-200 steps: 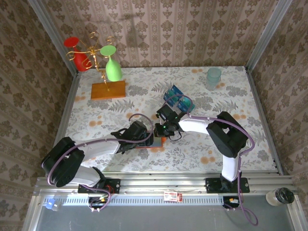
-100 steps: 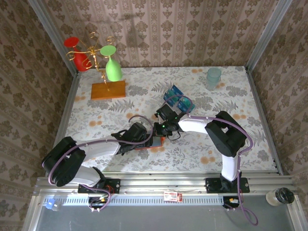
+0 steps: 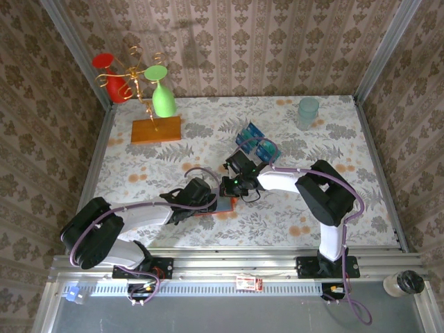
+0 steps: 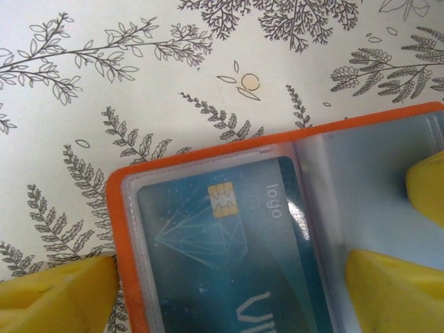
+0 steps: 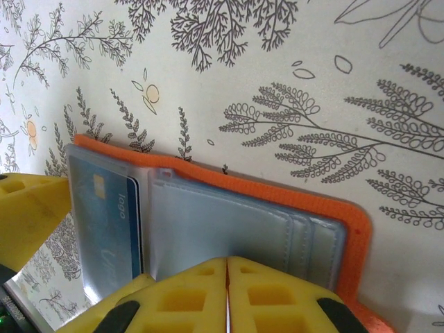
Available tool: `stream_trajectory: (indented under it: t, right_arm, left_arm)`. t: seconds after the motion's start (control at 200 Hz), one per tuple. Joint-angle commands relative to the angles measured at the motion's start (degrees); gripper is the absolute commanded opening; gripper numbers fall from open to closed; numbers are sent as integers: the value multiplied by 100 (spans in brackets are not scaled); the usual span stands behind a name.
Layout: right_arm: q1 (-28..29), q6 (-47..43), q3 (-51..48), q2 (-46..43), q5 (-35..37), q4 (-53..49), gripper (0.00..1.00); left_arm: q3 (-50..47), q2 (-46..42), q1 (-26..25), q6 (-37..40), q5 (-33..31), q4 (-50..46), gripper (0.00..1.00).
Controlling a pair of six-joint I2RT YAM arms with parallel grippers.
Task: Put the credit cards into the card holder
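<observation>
The open card holder lies on the counter with a teal card in one pocket, the left fingers spread wide around that side, the right fingers squeezed together on the other side.

Your table wears a pale cloth printed with grey ferns and small orange flowers. At the far left you have an orange-brown wooden slab, the base of a gold wire stand. A pale teal cup stands near the far right corner. Around the middle sits a clear tray holding blue credit cards. Toward the near edge, the orange-red card holder lies open and flat on the cloth.
</observation>
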Motion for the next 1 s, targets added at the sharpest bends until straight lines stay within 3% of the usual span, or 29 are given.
stream_trajectory:
  t: [0.0, 0.29, 0.475, 0.65, 0.78, 0.995]
  right_arm:
    - [-83, 31, 33, -121, -133, -26, 10]
    - [-223, 118, -164, -506, -19, 33, 24]
    - [-224, 193, -251, -404, -69, 164, 27]
    - [-215, 238, -291, -293, -187, 298, 26]
    - [-206, 167, -293, -336, -168, 249, 19]
    - [-206, -62, -151, -359, -106, -31, 11]
  left_arm:
    - [-225, 119, -37, -38, 269, 3, 85]
    - [-224, 120, -42, -46, 260, 6, 81]
    - [-242, 129, -40, -30, 262, 11, 79]
    - [-258, 127, -41, -30, 260, 22, 78]
    - [-229, 111, -44, -30, 267, 22, 79]
    - [-107, -110, -36, 12, 263, -113, 93]
